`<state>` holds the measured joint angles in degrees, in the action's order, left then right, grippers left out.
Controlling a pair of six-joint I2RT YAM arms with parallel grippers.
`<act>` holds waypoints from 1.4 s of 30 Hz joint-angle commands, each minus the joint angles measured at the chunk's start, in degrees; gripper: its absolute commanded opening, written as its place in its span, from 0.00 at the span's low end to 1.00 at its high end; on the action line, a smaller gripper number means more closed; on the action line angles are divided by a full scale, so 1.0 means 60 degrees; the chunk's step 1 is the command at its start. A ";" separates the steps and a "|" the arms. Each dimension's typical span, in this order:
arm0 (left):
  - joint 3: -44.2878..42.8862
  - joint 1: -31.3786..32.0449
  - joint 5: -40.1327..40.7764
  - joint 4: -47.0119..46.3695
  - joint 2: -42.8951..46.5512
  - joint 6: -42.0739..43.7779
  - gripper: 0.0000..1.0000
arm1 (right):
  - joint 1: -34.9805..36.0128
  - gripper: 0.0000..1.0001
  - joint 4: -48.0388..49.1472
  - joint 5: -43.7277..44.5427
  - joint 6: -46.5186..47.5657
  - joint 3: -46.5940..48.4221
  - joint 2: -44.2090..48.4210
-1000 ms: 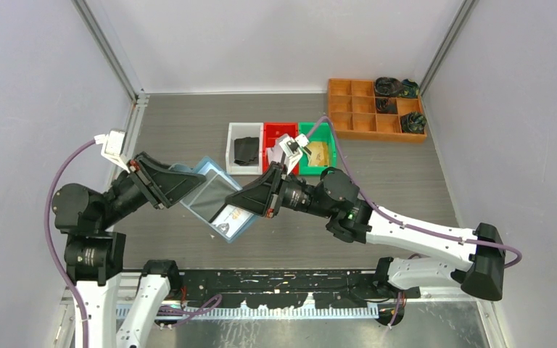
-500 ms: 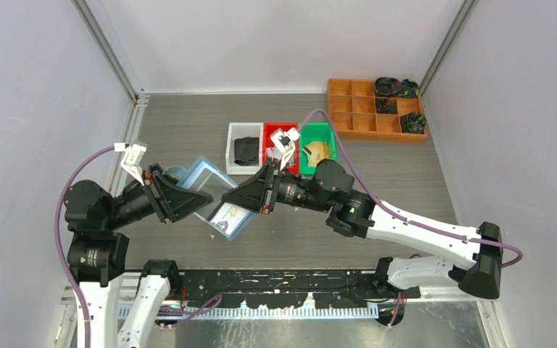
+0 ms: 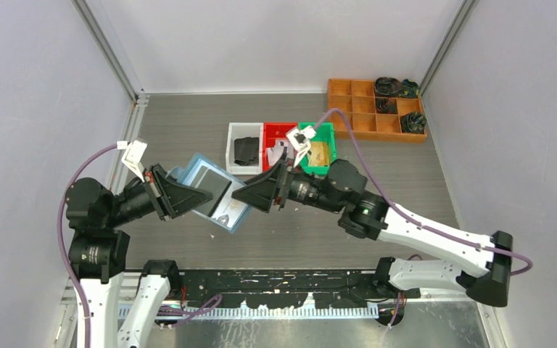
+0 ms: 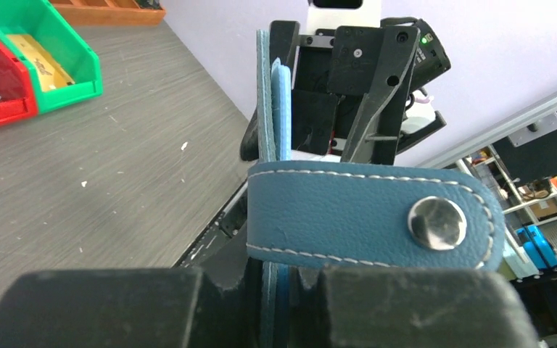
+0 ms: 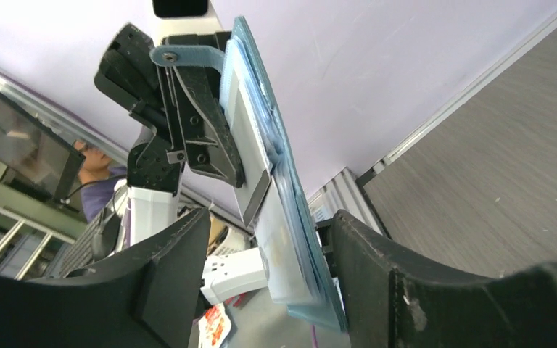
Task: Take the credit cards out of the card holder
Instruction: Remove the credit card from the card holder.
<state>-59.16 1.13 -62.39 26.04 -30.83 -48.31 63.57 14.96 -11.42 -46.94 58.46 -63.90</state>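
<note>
The card holder [image 3: 207,181] is light blue and held up off the table. My left gripper [image 3: 191,196] is shut on its left edge. In the left wrist view the jaws [image 4: 297,279] pinch the blue edge, and the closing tab [image 4: 348,214] with its metal snap hangs across in front. A silvery credit card [image 3: 230,215] with print shows in the holder's lower right pocket. My right gripper [image 3: 259,196] is open at that end. In the right wrist view the holder [image 5: 261,109] is edge-on, and its card end [image 5: 283,254] lies between the open jaws [image 5: 270,217], untouched.
A white bin [image 3: 232,163] with a black item, a red bin [image 3: 269,127] and a green bin [image 3: 325,136] stand behind the grippers. An orange compartment tray [image 3: 354,119] with dark items is at the back right. The table's near edge lies below the holder.
My left arm moved down slightly with the holder and tilted it. My right gripper shifted slightly right and opened at the holder's card end.
</note>
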 commanded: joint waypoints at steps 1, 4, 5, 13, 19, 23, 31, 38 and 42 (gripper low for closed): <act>-0.0009 0.0032 -0.0134 -0.1526 -0.0290 -0.1344 0.07 | -0.0336 0.67 -0.0550 0.1207 0.0359 0.0082 0.1636; -0.0076 0.0032 0.0158 -0.1516 -0.0305 -0.1296 0.07 | -0.0431 0.65 -0.1680 0.1861 0.0605 0.0430 0.2392; -0.0097 0.0032 0.0335 -0.1422 -0.0288 -0.1230 0.06 | -0.0437 0.64 -0.1811 0.1872 0.0563 0.0466 0.2539; -0.0177 0.0032 0.1251 -0.1453 -0.0245 -0.1390 0.05 | -0.0395 0.60 -0.0136 -0.0626 -0.1612 0.0629 0.0855; -0.0346 0.0032 0.1283 -0.1457 -0.0291 -0.1662 0.05 | -0.0190 0.59 0.1107 -0.0974 -0.2086 0.0404 -0.0252; -0.0285 0.0039 0.1327 -0.1459 -0.0203 -0.1754 0.05 | -0.0166 0.58 0.1549 -0.1071 -0.2245 0.0368 -0.0683; -0.0168 0.0029 0.1276 -0.1642 -0.0180 -0.2066 0.07 | -0.0148 0.54 0.2638 -0.1164 -0.2725 0.0384 -0.1300; -0.0128 0.0032 0.1214 -0.1821 -0.0173 -0.2365 0.10 | -0.0151 0.51 0.2832 -0.1151 -0.2833 0.0586 -0.1617; 0.0020 0.0032 0.1185 -0.1942 -0.0141 -0.2497 0.12 | -0.0159 0.47 0.3559 -0.1129 -0.3148 0.0615 -0.1945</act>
<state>-59.00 1.10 -53.52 20.03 -32.62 -60.73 62.52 29.15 -18.79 -64.07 59.55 -73.67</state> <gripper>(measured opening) 0.118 0.486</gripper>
